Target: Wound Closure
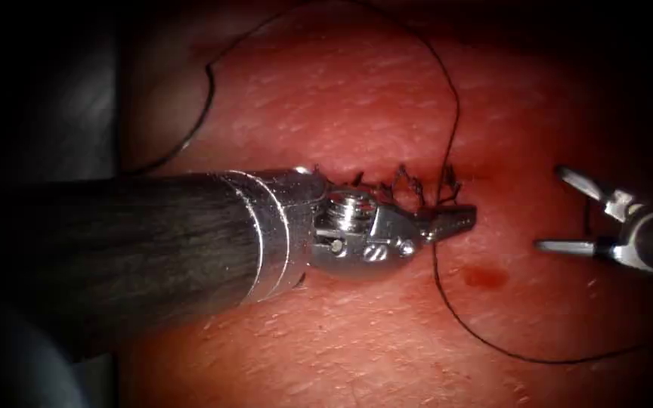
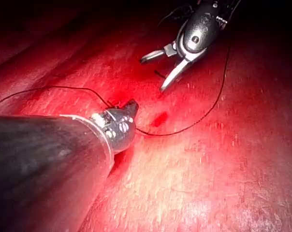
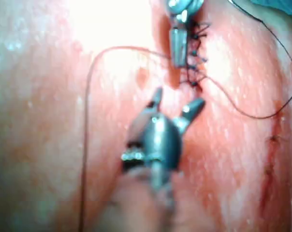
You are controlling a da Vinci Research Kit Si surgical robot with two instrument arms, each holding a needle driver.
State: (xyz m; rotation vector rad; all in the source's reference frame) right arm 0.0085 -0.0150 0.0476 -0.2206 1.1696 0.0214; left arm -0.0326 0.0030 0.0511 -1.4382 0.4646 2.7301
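The left tool (image 1: 455, 219) lies across the tissue (image 1: 357, 106) from the left, its jaws shut on the black thread (image 1: 455, 113) just below the stitched cut (image 1: 402, 185). Several dark knots with short cut ends stand along the cut. From the jaws the thread runs up and over the tissue in a wide arc, and down and away to the right. The right tool (image 1: 561, 211) hovers to the right of the cut, open, holding nothing. In the left wrist view the left tool (image 2: 131, 106) pinches the thread (image 2: 204, 113), with the right tool (image 2: 153, 75) open beyond it. The right wrist view has the right tool (image 3: 178, 96) open near the left tool (image 3: 179, 46).
A small spot of red fluid (image 1: 485, 277) lies on the tissue below the left tool's jaws. The curved needle rests at the tissue's far left edge. The left tool's dark shaft (image 1: 115, 242) covers the left part of the tissue.
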